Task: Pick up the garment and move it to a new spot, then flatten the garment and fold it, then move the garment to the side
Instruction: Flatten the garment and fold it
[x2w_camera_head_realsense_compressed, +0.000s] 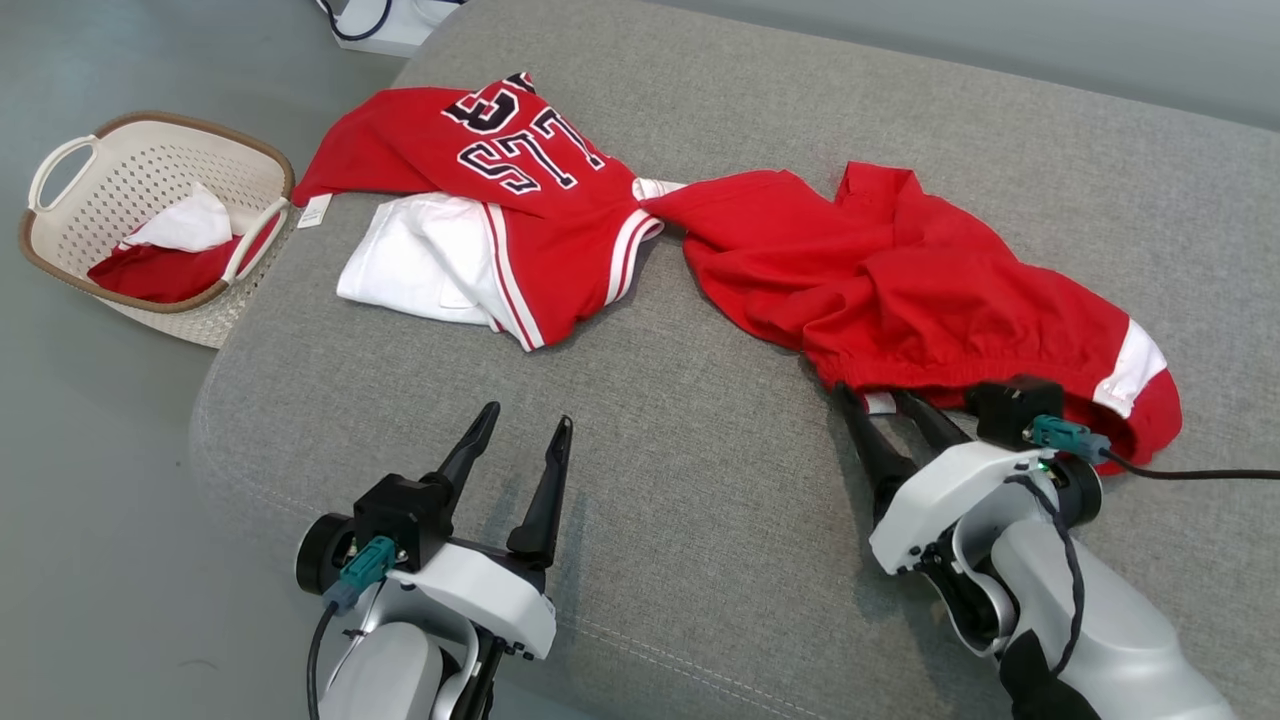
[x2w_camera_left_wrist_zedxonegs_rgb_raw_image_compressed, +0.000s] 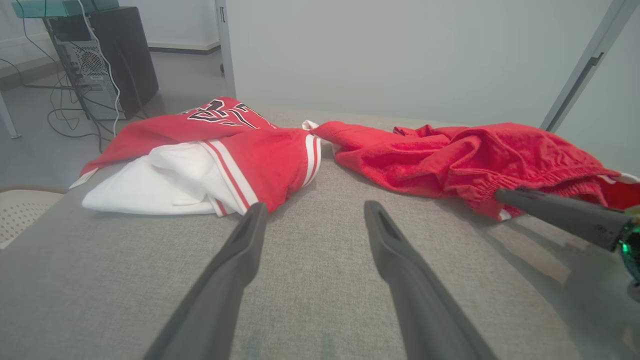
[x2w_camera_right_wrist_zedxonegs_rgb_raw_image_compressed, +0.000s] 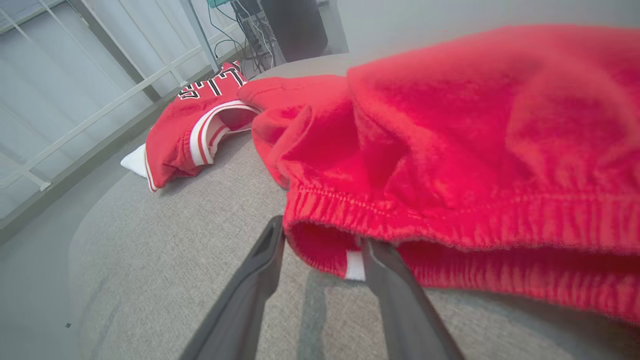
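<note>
The garment, a pair of red shorts (x2w_camera_head_realsense_compressed: 930, 290) with a white side patch, lies crumpled on the right of the grey padded surface (x2w_camera_head_realsense_compressed: 690, 470). My right gripper (x2w_camera_head_realsense_compressed: 875, 398) is at its near elastic waistband. In the right wrist view the right gripper (x2w_camera_right_wrist_zedxonegs_rgb_raw_image_compressed: 322, 235) is open, with the waistband corner (x2w_camera_right_wrist_zedxonegs_rgb_raw_image_compressed: 330, 250) and its white tag between the fingers. My left gripper (x2w_camera_head_realsense_compressed: 528, 415) hovers open over bare fabric at the front left, holding nothing. The left wrist view has that gripper (x2w_camera_left_wrist_zedxonegs_rgb_raw_image_compressed: 316, 206) pointing at the gap between the shorts (x2w_camera_left_wrist_zedxonegs_rgb_raw_image_compressed: 465, 155) and a jersey.
A red jersey (x2w_camera_head_realsense_compressed: 540, 190) with black-and-white lettering and a white panel lies at the back left, its hem touching the shorts. A beige basket (x2w_camera_head_realsense_compressed: 60, 150) holding red and white cloth stands on the floor to the left. A computer tower (x2w_camera_left_wrist_zedxonegs_rgb_raw_image_compressed: 95, 60) and cables stand beyond.
</note>
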